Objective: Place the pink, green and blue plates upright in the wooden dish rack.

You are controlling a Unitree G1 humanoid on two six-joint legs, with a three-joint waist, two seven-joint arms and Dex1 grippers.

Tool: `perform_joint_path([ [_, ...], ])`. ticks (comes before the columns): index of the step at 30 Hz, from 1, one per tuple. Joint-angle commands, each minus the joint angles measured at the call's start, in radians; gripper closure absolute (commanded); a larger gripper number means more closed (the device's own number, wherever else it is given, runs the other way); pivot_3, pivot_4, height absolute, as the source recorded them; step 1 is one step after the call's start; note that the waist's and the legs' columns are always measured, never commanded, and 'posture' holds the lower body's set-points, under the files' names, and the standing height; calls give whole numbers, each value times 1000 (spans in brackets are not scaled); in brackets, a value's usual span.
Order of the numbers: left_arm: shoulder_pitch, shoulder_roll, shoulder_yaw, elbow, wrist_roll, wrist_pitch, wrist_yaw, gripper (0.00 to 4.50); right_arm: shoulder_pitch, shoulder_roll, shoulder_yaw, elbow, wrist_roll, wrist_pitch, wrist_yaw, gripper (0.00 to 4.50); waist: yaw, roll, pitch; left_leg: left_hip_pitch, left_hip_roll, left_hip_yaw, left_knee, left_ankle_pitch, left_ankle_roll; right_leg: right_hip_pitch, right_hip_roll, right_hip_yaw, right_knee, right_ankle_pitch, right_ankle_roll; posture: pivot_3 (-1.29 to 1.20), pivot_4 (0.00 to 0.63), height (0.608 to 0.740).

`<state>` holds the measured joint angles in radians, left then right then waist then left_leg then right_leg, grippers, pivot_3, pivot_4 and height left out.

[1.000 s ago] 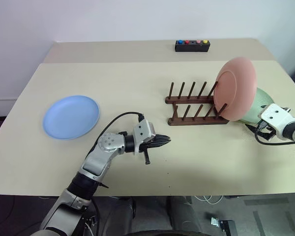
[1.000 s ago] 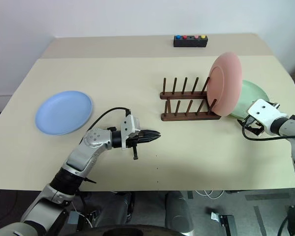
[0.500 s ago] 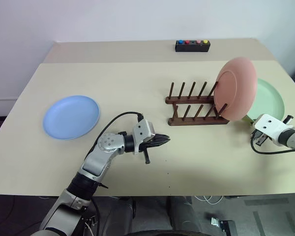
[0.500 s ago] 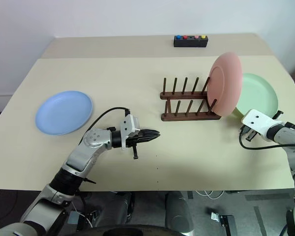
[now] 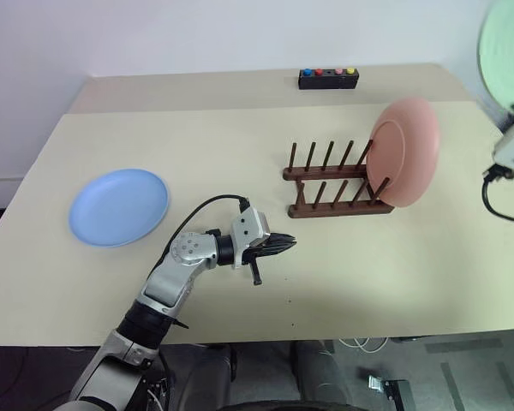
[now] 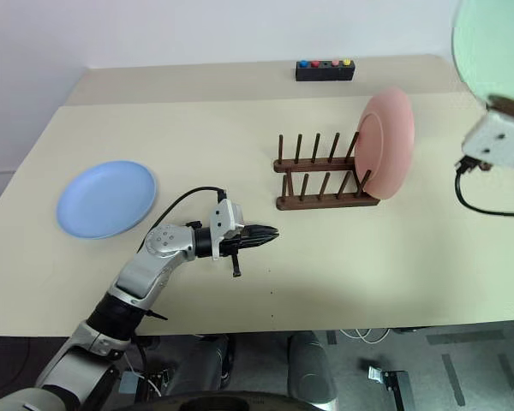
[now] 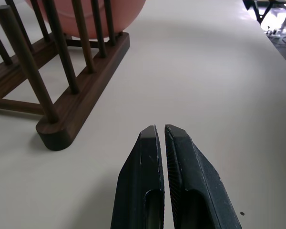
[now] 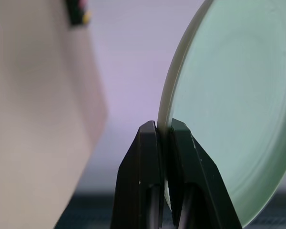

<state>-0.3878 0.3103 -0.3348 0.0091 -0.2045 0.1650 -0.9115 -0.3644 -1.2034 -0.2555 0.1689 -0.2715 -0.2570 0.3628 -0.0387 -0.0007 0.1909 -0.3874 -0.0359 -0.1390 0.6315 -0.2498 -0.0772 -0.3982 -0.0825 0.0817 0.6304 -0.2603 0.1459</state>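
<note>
One pink plate [image 5: 404, 151] standing in the wooden dish rack [image 5: 332, 180]; right gripper [image 8: 163, 131] pinching the green plate [image 8: 233, 105] aloft at two o'clock. Next: slotting it. Left gripper [image 7: 161, 136] idling, closed, empty.

Beige table [image 5: 240, 145], small black box [image 5: 328, 79] with coloured buttons near its far edge, white wall [image 5: 197, 34] behind

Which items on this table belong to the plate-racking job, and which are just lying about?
Job: pink plate standing in the wooden dish rack; green plate pinched in the right claw; blue plate flat on the table.
Lying about: black button box.
</note>
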Motion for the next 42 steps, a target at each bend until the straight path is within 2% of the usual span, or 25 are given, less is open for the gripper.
perform_joint_path([
  [1,-14,-2,30,3,0,-26,8,4299,-84,27,7,-153,141,41,99,4392,-2,-1,0,0,0,0,0,0,0,0,0,0,0,0,0,0,150,740],
  [6,-3,11,49,-1,-6,-27,9,4299,-129,150,80,-379,395,165,267,4392,-4,-1,1,0,0,-1,0,0,0,0,0,0,0,0,0,0,150,740],
  [14,13,20,57,-19,-3,-20,16,4299,-138,316,114,-594,724,401,366,4392,6,-2,1,-1,0,-2,1,0,0,0,0,-1,0,0,0,0,150,740],
  [23,14,25,56,-28,-5,-14,21,4299,-43,423,23,-604,1054,689,364,4392,23,-2,1,-1,0,-2,1,0,0,0,0,-1,0,0,0,0,150,740],
  [26,15,26,55,-30,-6,-12,21,4299,-25,431,12,-593,1078,722,369,4392,24,-2,1,-1,0,-2,1,0,0,0,0,-1,0,0,0,0,150,740],
  [42,15,24,51,-34,-6,-6,20,4299,-3,448,-8,-468,1010,697,408,4392,23,-2,1,-1,0,-2,1,0,0,-1,0,-1,0,0,0,0,150,740],
])
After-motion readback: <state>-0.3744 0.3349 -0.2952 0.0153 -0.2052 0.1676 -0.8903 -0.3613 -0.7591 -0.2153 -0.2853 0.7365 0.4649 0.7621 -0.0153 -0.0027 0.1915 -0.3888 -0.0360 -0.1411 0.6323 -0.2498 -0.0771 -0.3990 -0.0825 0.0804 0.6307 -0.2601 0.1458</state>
